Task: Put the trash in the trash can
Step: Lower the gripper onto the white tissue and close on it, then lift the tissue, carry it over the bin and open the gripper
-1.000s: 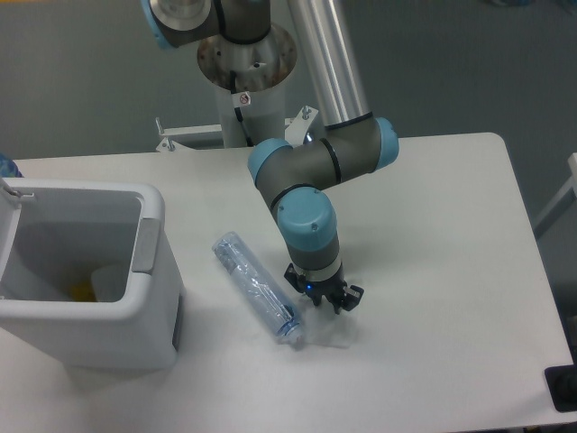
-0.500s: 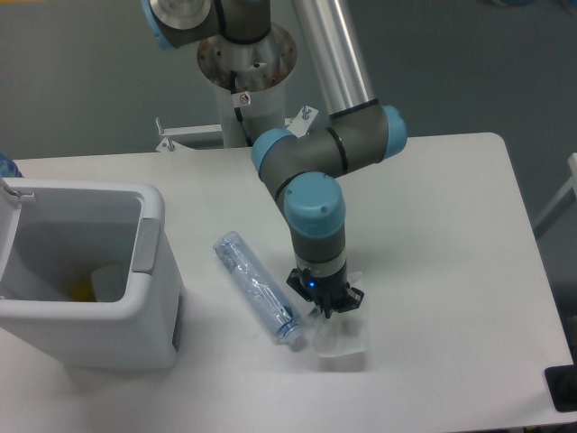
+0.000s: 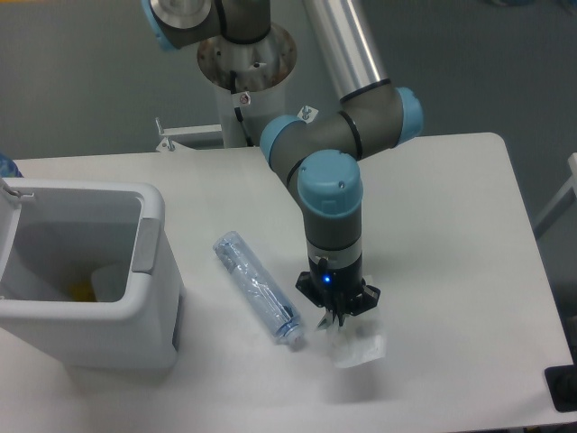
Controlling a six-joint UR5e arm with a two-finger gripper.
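Note:
My gripper [image 3: 337,319] points straight down over the near middle of the table, shut on the top edge of the crumpled white-translucent wrapper [image 3: 359,348], which hangs just below and right of the fingertips. The clear bluish crushed bottle [image 3: 256,287] lies diagonally on the table to the left of the gripper, its cap end close to the fingers but apart from them. The white trash can [image 3: 149,271] stands open at the left edge of the table, well away from the gripper.
Inside the bin a pale object with a yellow patch [image 3: 88,287] lies at the bottom. The arm's base column [image 3: 245,81] rises behind the table. A dark block [image 3: 563,388] sits at the table's near right corner.
The gripper has shifted right and toward the camera, closing on the wrapper, which has moved along with it. The bottle and bin have stayed put.

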